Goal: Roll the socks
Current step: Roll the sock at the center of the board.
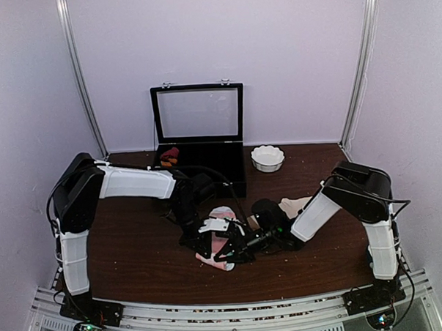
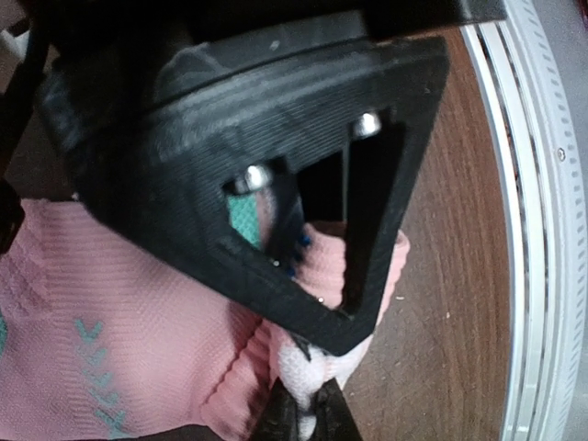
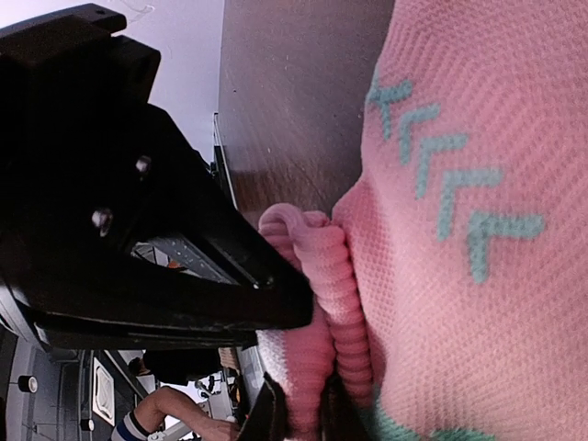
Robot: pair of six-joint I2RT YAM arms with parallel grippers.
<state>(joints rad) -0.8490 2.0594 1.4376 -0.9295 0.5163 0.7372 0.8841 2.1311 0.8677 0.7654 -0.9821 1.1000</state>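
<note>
Closest to the left wrist lens, the black left gripper (image 2: 322, 322), clenched on a bunched fold of the pink sock (image 2: 138, 340) at its ribbed edge, mint chevrons alongside. Much the same in the right wrist view: right gripper (image 3: 294, 317) clamped tight on the ribbed pink cuff, sock body with mint arrow marks off to the right. From above, both grippers tip to tip over the pink sock, spread on the dark wooden table (image 1: 137, 264) near its front middle, between the two arms. Just behind the right forearm, the cream-beige sock (image 1: 295, 205), lying loose, apart from both sets of jaws. Farther back, a black case (image 1: 236, 172) with lid raised, a dark red and orange bundle (image 1: 168, 156) inside at left, and beside the case a white fluted bowl (image 1: 267, 157).
</note>
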